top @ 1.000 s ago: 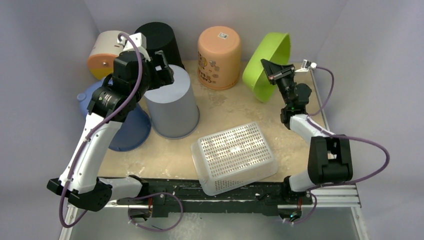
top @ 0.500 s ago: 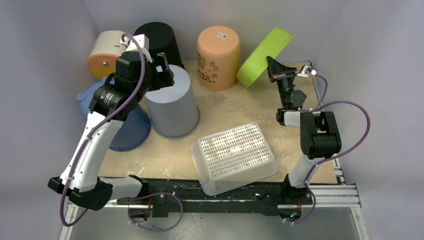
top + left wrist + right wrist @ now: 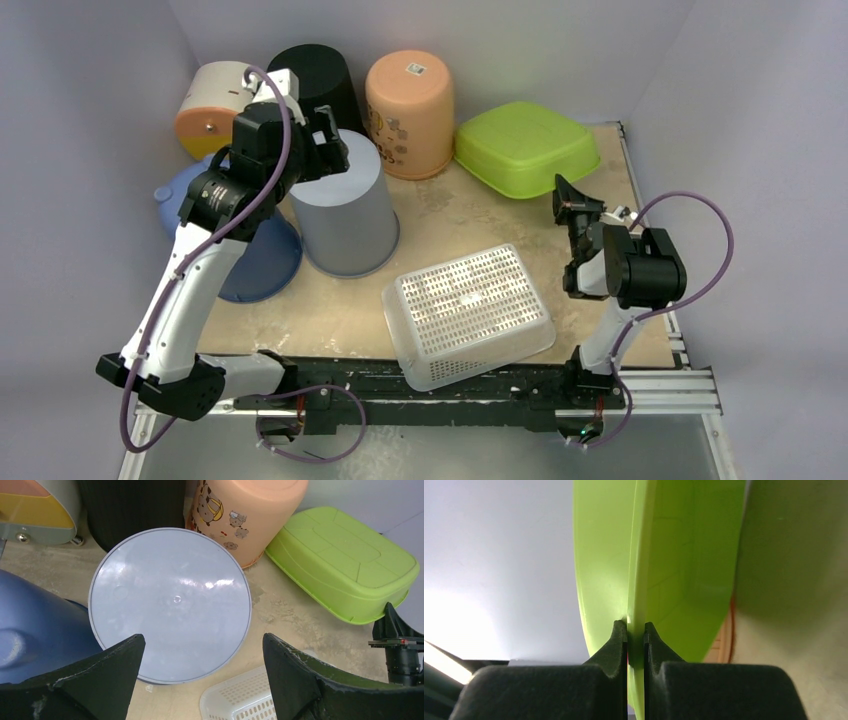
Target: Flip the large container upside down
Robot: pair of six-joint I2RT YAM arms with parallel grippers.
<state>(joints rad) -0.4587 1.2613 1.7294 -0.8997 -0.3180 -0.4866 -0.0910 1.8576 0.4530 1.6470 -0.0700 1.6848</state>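
Observation:
The large green container (image 3: 525,145) lies bottom up on the table at the back right. It also shows in the left wrist view (image 3: 345,560). My right gripper (image 3: 568,195) is at its near right edge. In the right wrist view the gripper (image 3: 636,627) is shut on the container's thin green rim (image 3: 636,580). My left gripper (image 3: 328,135) is open and empty, hovering over the upturned grey bucket (image 3: 170,600), apart from the green container.
An upturned white perforated basket (image 3: 465,310) sits at the front middle. A grey bucket (image 3: 345,205), a blue basin (image 3: 255,250), a black bucket (image 3: 310,75), an orange bucket (image 3: 410,100) and an orange-and-cream container (image 3: 205,105) crowd the back left.
The green container tipped from standing on its edge to lying bottom up. My right gripper came down and nearer with its rim. The orange bucket shifted left. The left arm stayed still.

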